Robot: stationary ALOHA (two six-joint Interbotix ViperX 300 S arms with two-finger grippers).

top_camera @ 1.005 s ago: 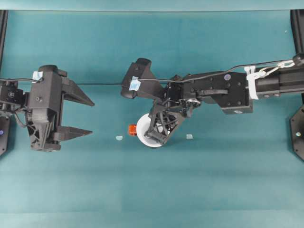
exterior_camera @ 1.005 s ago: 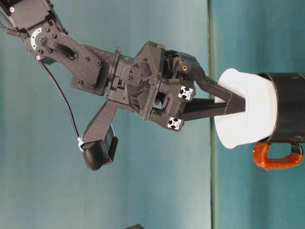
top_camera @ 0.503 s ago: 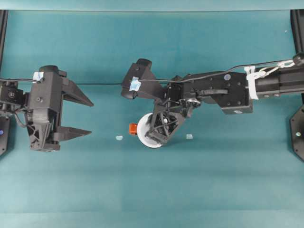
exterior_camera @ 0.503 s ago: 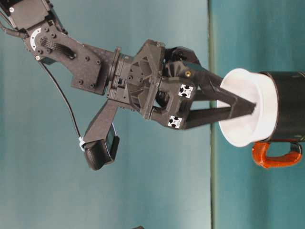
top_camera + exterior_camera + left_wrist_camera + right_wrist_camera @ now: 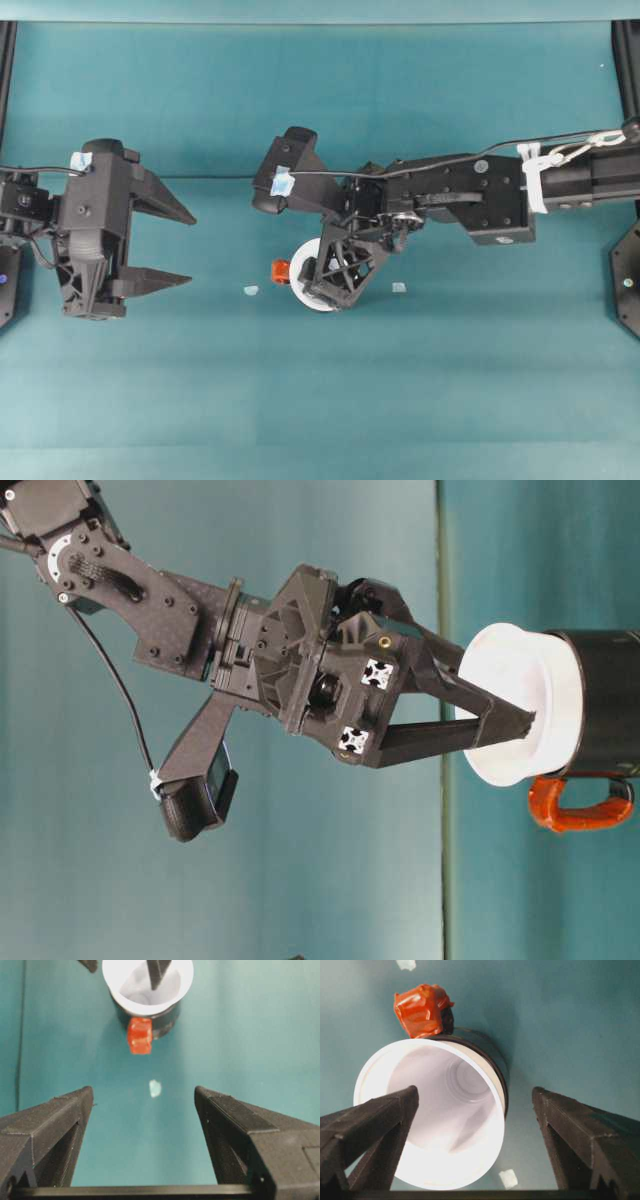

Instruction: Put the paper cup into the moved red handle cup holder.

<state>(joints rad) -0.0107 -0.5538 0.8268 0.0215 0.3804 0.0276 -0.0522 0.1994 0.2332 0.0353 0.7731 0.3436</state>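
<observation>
Over on the left, the left gripper (image 5: 170,245) waits with fingers spread wide, holding nothing. At mid-table the paper cup (image 5: 305,275) sits nested in the red handle cup holder (image 5: 605,715), its orange handle (image 5: 280,270) poking left. Above it the right gripper (image 5: 505,715) has its fingers parted wide, one finger (image 5: 375,1125) down inside the cup's mouth, the other outside the wall. Best move, I'd say: lift straight up and don't drag that rim, or the cup tips.
</observation>
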